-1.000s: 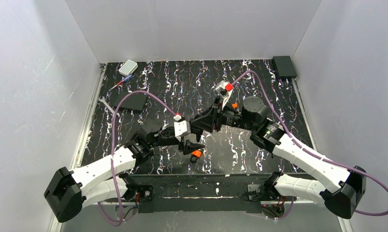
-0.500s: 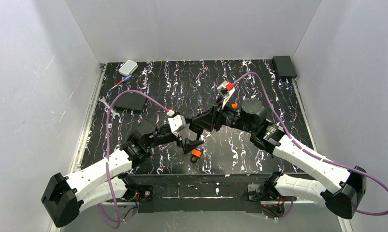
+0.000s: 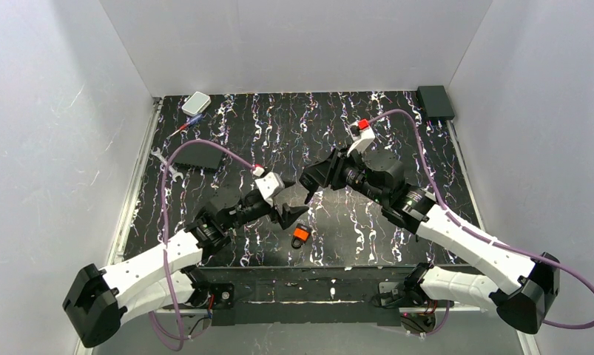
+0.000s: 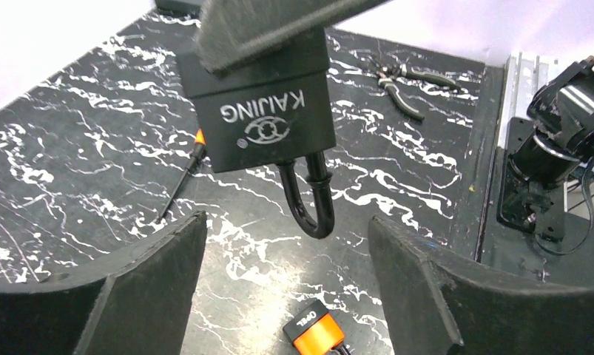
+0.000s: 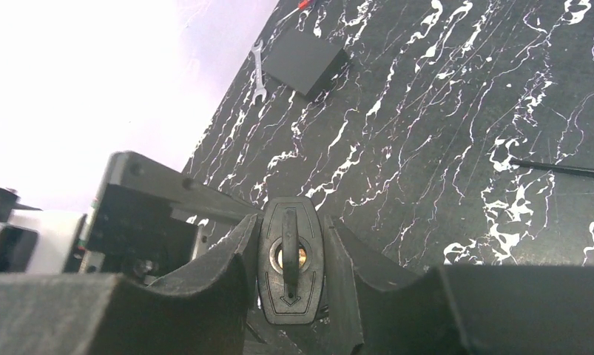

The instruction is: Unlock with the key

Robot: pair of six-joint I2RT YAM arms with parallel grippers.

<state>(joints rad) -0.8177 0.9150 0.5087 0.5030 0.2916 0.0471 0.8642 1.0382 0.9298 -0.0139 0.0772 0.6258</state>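
Key in base of black padlock with white "KAJING" lettering

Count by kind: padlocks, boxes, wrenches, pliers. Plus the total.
Padlocks: 2 (black padlock, orange padlock)
Boxes: 3 (white box, black box, corner black box)
Wrenches: 1 (silver wrench)
Pliers: 1 (pliers)
Total: 7

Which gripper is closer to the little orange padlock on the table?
Left. The left gripper hangs open close by the orange padlock; the right gripper is farther back, shut on the black padlock.
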